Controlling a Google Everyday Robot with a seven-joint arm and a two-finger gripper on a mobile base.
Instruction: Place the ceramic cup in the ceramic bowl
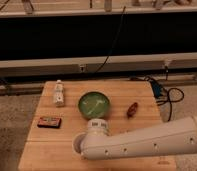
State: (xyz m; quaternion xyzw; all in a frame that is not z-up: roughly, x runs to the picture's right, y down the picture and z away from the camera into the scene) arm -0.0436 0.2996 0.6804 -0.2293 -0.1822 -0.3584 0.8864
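Observation:
The green-glazed ceramic bowl [94, 104] sits at the middle of the wooden table [47, 145]; its glossy inside holds nothing. My white arm [152, 142] reaches in from the lower right and bends just in front of the bowl. Its wrist shows as a short white block touching or just short of the bowl's near rim. I cannot make out the ceramic cup apart from the arm; it is hidden or merged with the white wrist.
A slim white bottle [58, 93] lies at the back left. A flat red-and-black packet [49, 122] lies at the left. A small brown object [132, 109] lies right of the bowl. Cables [164, 95] trail off the table's right side.

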